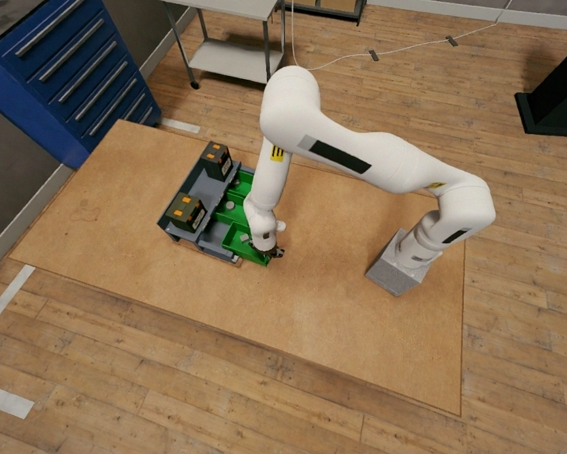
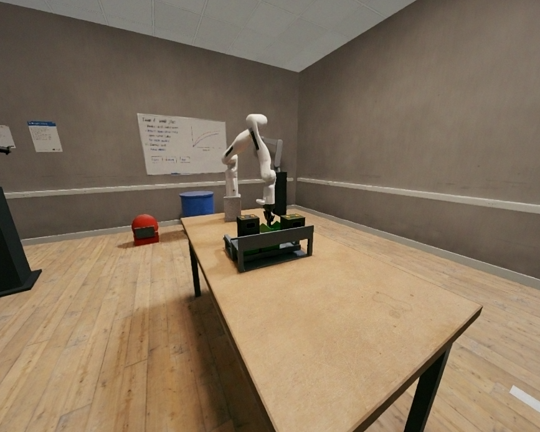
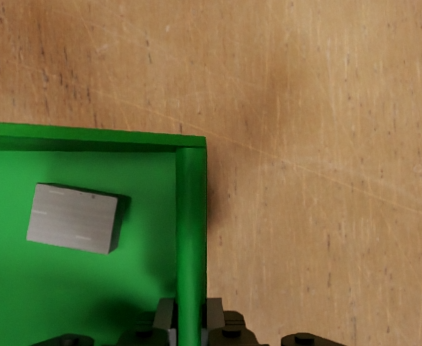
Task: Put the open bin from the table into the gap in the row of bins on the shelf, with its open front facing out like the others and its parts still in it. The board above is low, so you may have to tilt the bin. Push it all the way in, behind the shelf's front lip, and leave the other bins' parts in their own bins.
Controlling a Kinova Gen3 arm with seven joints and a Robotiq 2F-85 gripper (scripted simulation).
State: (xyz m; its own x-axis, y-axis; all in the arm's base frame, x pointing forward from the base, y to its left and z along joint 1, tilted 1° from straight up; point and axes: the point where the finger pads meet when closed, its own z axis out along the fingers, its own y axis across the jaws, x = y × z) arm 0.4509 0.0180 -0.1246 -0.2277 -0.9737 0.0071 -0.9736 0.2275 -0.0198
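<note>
My gripper [image 1: 268, 258] [image 2: 270, 223] [image 3: 190, 325] is shut on the rounded rim at the robot-side end of a green bin [image 1: 247, 252] [image 3: 146, 270]. A grey block [image 1: 245, 237] [image 3: 72, 218] lies in this bin. The bin's other end reaches the grey shelf [image 1: 201, 185] [image 2: 274, 236] at its near end, beside the gap [image 1: 215, 238]; how high the bin hangs is hard to tell. A green middle bin [image 1: 237, 214] with a round grey part [image 1: 229, 205] and a far green bin [image 1: 243, 187] sit in the row, partly hidden by the arm.
Two dark boxes with orange clips, one at the far end [image 1: 216, 161] [image 2: 248, 225] and one at the near end [image 1: 186, 212] [image 2: 292, 221], stand on the shelf's upper board. The shelf stands on the wooden table [image 1: 298, 317] [image 2: 354, 315]. A blue drawer cabinet [image 1: 73, 73] stands beyond the table.
</note>
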